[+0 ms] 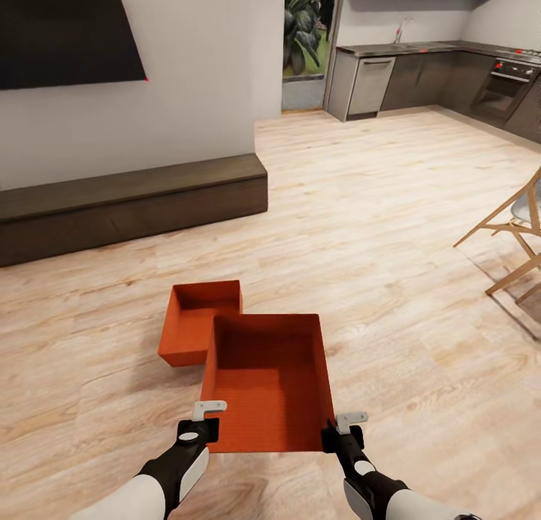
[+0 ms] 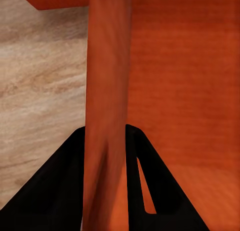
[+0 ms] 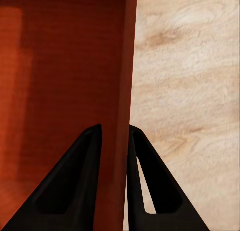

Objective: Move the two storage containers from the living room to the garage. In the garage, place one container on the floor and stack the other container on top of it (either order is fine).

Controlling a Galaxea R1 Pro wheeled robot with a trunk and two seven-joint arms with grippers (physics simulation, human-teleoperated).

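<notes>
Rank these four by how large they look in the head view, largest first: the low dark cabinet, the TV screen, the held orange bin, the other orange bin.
1. Low dark cabinet
2. Held orange bin, gripped by the left gripper and right gripper
3. TV screen, cut off by the frame's edge
4. Other orange bin, partly hidden and farther away; the two bins may match in real size.

The right tool shows two black fingers rising from the bottom of the frame, closed on the thin orange-red wall of a storage container. The wall runs up the middle of the frame. The container's inside fills the left half; light wood-plank floor fills the right.
</notes>
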